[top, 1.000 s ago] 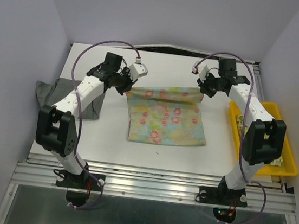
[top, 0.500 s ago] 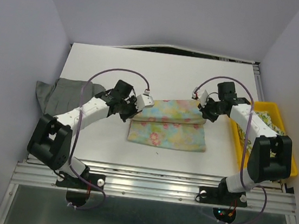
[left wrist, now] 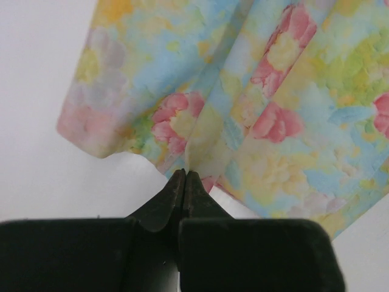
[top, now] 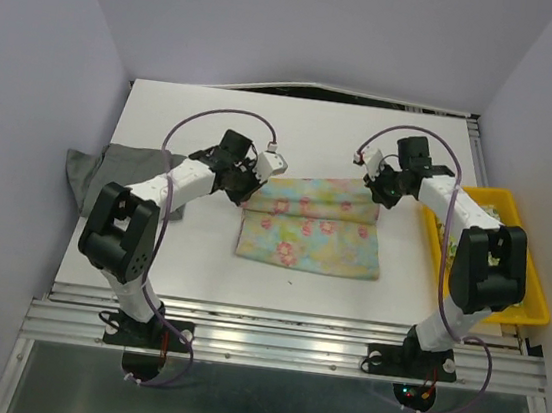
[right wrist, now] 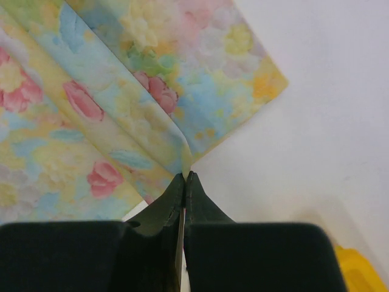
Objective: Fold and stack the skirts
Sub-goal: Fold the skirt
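Note:
The pastel yellow-blue skirt with pink flowers (top: 311, 229) lies folded at the table's centre. My left gripper (top: 249, 185) is shut on its far left corner; the left wrist view shows the tips (left wrist: 184, 174) pinching a cloth fold (left wrist: 200, 131). My right gripper (top: 375, 194) is shut on its far right corner; the right wrist view shows the tips (right wrist: 185, 175) pinching the fold (right wrist: 176, 121). The grey skirt (top: 109, 168) lies flat at the left edge, partly behind my left arm. A pale printed skirt (top: 448, 238) lies in the tray, mostly hidden.
A yellow plastic tray (top: 535, 309) sits at the table's right edge, under my right arm. The white table (top: 296, 128) ends at walls on the left, right and back. A metal rail runs along the near edge.
Both grippers brought the skirt's raised far edge down and toward me over the near half, then drew back a little. The skirt now lies shorter, folded.

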